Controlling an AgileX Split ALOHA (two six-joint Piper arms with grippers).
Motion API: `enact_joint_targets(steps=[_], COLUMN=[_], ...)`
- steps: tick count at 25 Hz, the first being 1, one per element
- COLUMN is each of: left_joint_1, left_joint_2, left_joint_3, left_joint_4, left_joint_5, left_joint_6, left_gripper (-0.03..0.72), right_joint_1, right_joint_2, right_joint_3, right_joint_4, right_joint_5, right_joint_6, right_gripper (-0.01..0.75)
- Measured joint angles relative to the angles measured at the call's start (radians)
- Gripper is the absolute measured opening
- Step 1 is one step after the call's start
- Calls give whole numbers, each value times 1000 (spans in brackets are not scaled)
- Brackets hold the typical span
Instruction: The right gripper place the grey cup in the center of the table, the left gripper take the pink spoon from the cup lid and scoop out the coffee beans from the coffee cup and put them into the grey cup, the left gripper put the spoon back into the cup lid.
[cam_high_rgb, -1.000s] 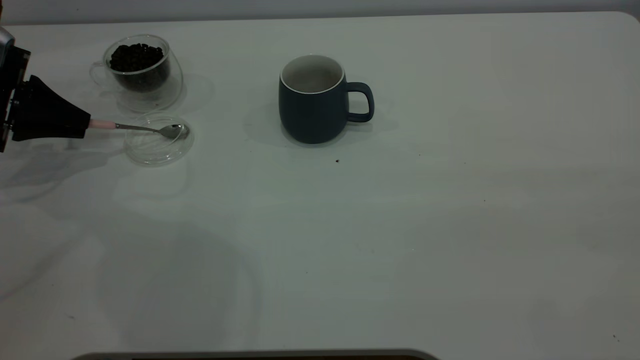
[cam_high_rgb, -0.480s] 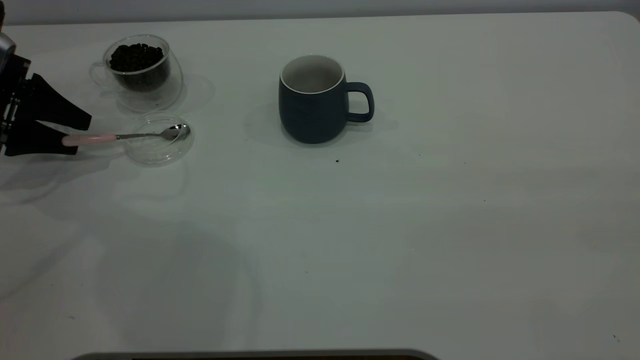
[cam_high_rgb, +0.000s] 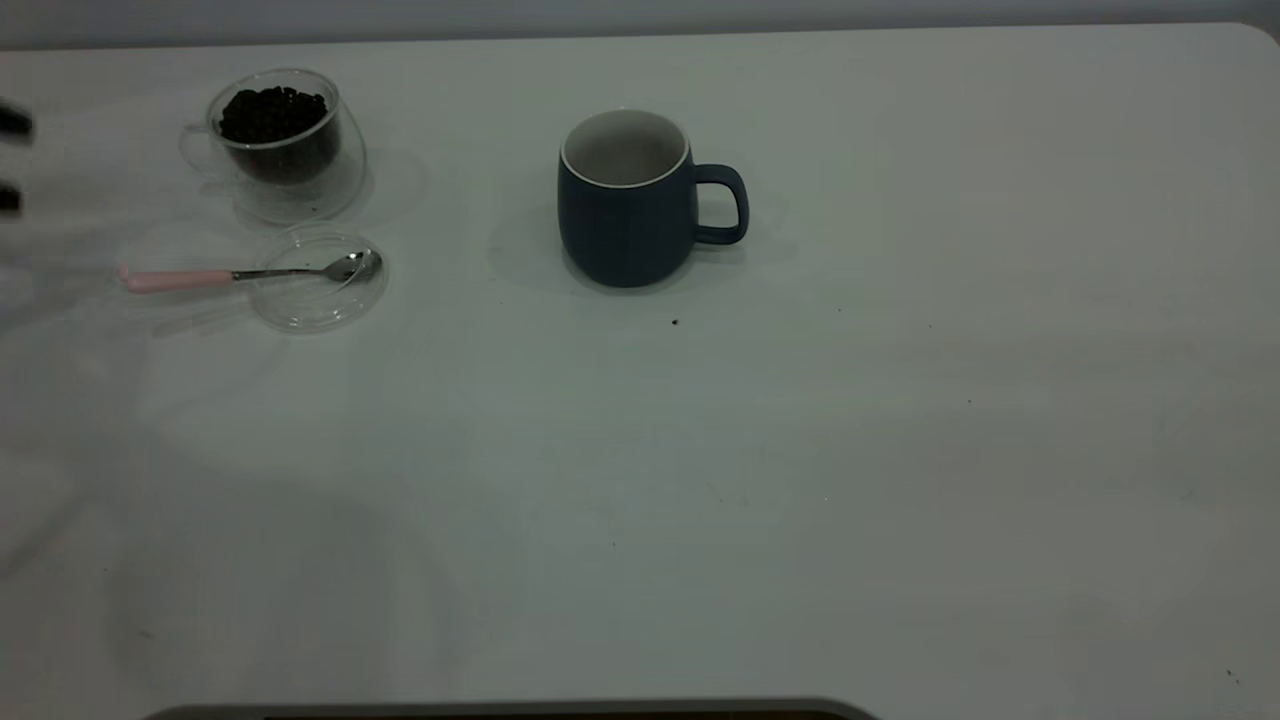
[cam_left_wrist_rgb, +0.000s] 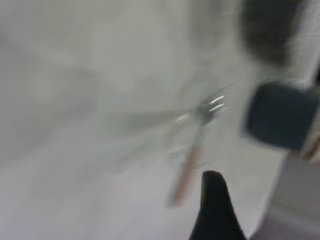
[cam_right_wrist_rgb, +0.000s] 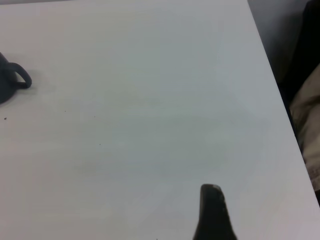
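Pink spoon (cam_high_rgb: 235, 273) lies free in the exterior view, its shiny bowl resting inside the cup lid (cam_high_rgb: 318, 278) and its pale handle reaching out over the lid's rim onto the table (cam_high_rgb: 900, 450). Its long axis runs nearly level across the view, bowl toward the grey cup (cam_high_rgb: 628, 200), handle end pointing away from it. Half a second ago the left gripper's wedge tips sat around that handle; now the left gripper (cam_high_rgb: 10, 160) has pulled back to the view's edge, well apart from the spoon, with only two dark tips showing, spread apart and holding nothing. The spoon itself has not shifted. Beyond the lid, just beside it, stands the coffee cup (cam_high_rgb: 283, 145) with the coffee beans (cam_high_rgb: 273, 113) heaped inside. The grey cup stands upright, well apart from the lid, handle turned away from it.

From the left wrist, smeared by motion, the spoon lies on the lid with the grey cup beyond it.

From the right wrist, the right gripper (cam_right_wrist_rgb: 212, 210) hangs over bare table, far from the grey cup; whether its fingers are apart I cannot tell.
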Motion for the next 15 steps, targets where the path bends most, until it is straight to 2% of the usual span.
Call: enact_joint_targets(steps=[4, 7, 9, 15], left_joint_1=[-13, -43, -66, -183], left_joint_2=[-146, -312, -412, -744], left_joint_3=[-8, -8, -9, -9], left_joint_4=[-35, 14, 110, 611], left_joint_5=[12, 26, 28, 29], left_joint_6=[-64, -82, -108, -370], left_gripper=[582, 582, 582, 558], right_joint_1=[0, 0, 0, 0], right_joint_2=[0, 0, 0, 0], right_joint_3=[0, 0, 0, 0], right_joint_4=[0, 0, 0, 0], right_joint_5=[0, 0, 0, 0], right_joint_6=[0, 0, 0, 0], right_gripper=[565, 565, 565, 565])
